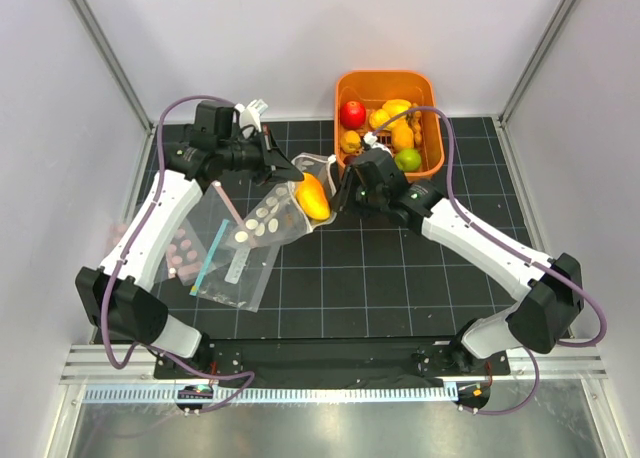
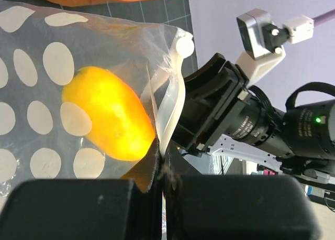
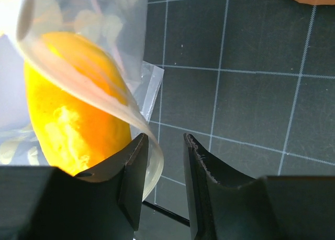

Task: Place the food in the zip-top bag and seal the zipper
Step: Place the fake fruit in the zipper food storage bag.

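Observation:
The dotted zip-top bag (image 1: 262,221) hangs from my left gripper (image 1: 287,168), which is shut on the bag's mouth edge (image 2: 163,164). An orange-yellow mango (image 1: 313,196) sits just inside the mouth; it also shows in the left wrist view (image 2: 107,114) and the right wrist view (image 3: 68,124). The zipper strip (image 3: 94,88) curls past the mango and runs between my right gripper's (image 3: 163,164) fingers, against the left one. My right gripper (image 1: 342,193) is open at the bag's mouth. The red apple (image 1: 352,113), green lime (image 1: 408,159) and more yellow food lie in the orange basket (image 1: 430,88).
A clear bag with pink dots (image 1: 180,253) and a clear bag with a teal strip and white label (image 1: 237,270) lie on the black grid mat (image 1: 400,278) left of centre. A clear bag's pink zipper edge lies by the dotted bag. White walls enclose the table.

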Motion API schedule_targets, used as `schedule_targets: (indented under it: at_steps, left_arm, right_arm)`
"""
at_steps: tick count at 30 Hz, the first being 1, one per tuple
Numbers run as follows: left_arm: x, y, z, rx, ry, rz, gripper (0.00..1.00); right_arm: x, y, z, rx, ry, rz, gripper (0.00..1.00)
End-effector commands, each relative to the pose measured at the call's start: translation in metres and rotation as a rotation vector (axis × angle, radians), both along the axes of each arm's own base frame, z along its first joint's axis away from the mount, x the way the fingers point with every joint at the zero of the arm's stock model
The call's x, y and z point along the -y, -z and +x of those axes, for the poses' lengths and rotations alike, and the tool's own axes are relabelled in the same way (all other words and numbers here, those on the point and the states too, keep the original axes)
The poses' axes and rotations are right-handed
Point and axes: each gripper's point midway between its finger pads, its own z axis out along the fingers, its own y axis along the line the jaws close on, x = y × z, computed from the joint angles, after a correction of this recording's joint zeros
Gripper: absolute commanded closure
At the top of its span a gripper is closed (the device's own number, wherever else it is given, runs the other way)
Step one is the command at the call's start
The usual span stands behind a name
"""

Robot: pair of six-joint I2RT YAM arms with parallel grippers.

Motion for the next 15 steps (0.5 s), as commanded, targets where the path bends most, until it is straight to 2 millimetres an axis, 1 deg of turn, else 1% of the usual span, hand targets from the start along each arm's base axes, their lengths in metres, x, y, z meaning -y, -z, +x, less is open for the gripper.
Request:
schedule_targets:
  at_steps: [1,3,4,6,7,8,9,10,11,12,15]
  left_arm:
    - [-0.001,-0.028,-0.005,0.075,0.018,-0.058,1.00]
    - [0.000,-0.028,-0.006,0.073,0.021,-0.061,1.00]
    - [-0.001,-0.027,-0.006,0.071,0.021,-0.062,1.00]
    - [0.000,-0.027,-0.006,0.073,0.021,-0.064,1.00]
    - [0.000,-0.028,-0.006,0.076,0.021,-0.065,1.00]
    - [0.000,-0.026,-0.005,0.074,0.021,-0.062,1.00]
    - [-0.001,-0.025,-0.004,0.072,0.020,-0.060,1.00]
    - [-0.001,-0.023,-0.004,0.071,0.019,-0.057,1.00]
    - [-0.002,-0.021,-0.004,0.072,0.015,-0.051,1.00]
    - [-0.003,-0.015,-0.003,0.067,0.014,-0.039,1.00]
    - [-0.008,-0.002,0.001,0.078,0.008,0.013,1.00]
  right_arm:
    - [0.002,-0.022,0.004,0.052,0.026,0.063,0.59]
    - [0.001,-0.025,0.005,0.066,0.025,0.082,0.59]
    - [0.000,-0.025,0.005,0.066,0.023,0.085,0.62]
    - [-0.006,-0.029,0.005,0.068,-0.009,0.109,0.71]
    - [-0.008,-0.029,0.005,0.066,-0.015,0.113,0.77]
    - [-0.010,-0.031,0.004,0.068,-0.023,0.122,0.80]
    - [-0.011,-0.035,0.005,0.076,-0.025,0.129,0.83]
    - [-0.011,-0.038,0.005,0.083,-0.024,0.133,0.90]
    - [-0.010,-0.044,0.007,0.097,-0.017,0.131,0.95]
    - [-0.009,-0.045,0.008,0.103,-0.021,0.118,0.99]
    - [-0.005,-0.049,0.012,0.112,-0.035,0.049,0.99]
